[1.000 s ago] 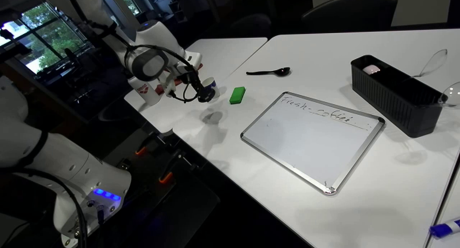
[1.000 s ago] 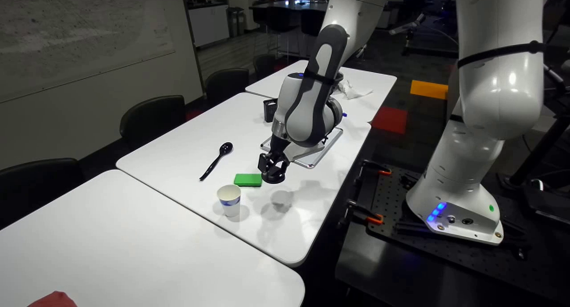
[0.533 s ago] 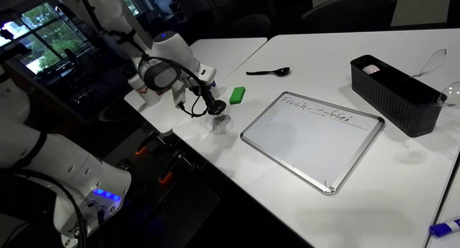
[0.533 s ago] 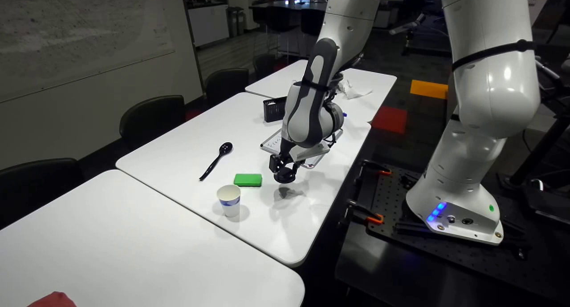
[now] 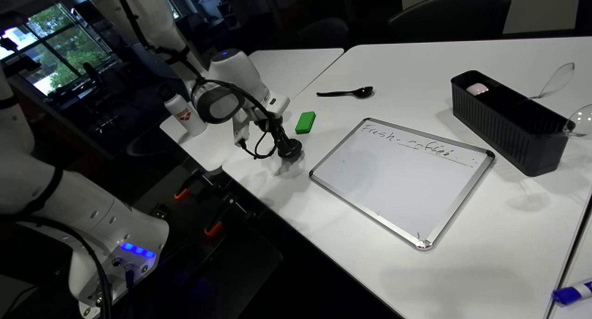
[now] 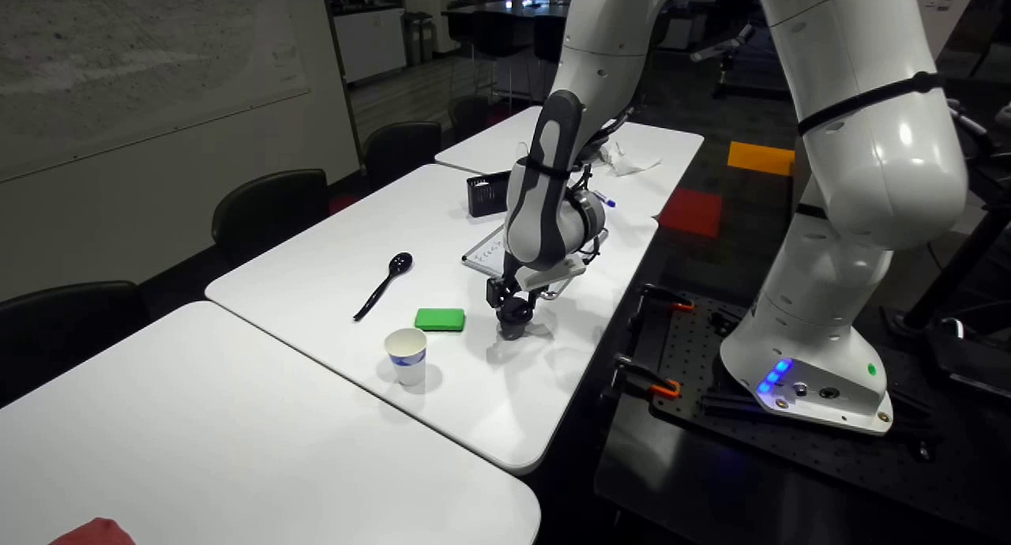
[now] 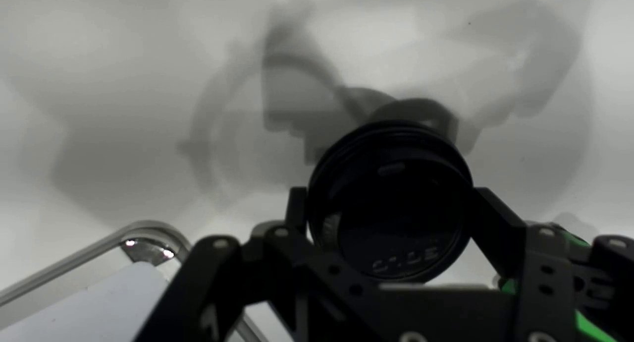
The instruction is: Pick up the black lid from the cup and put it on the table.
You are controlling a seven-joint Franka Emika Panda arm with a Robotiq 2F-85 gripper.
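The black lid [image 7: 391, 223] is a round black disc with raised lettering. My gripper [image 7: 389, 198] is shut on it, one finger at each side of its rim. In an exterior view the lid [image 6: 515, 311] hangs low over the white table [image 6: 332, 268], with its shadow close below. The lid also shows in an exterior view [image 5: 290, 149], near the table's edge. The cup [image 6: 408, 362] is pale with a blue band, open at the top, and stands upright on the table, apart from my gripper. In the exterior view from the opposite side, the arm hides it.
A green block [image 6: 440, 319] lies between the cup and my gripper. A whiteboard [image 5: 402, 180] lies beside the lid. A black spoon [image 5: 347, 93] lies farther across the table. A black basket [image 5: 513, 120] and a white bottle [image 5: 185, 115] stand on the table.
My gripper has moved away from the cup and down towards the table, carrying the lid closer to the whiteboard. The lid's shadow is now nearer the lid. The cup has stayed put.
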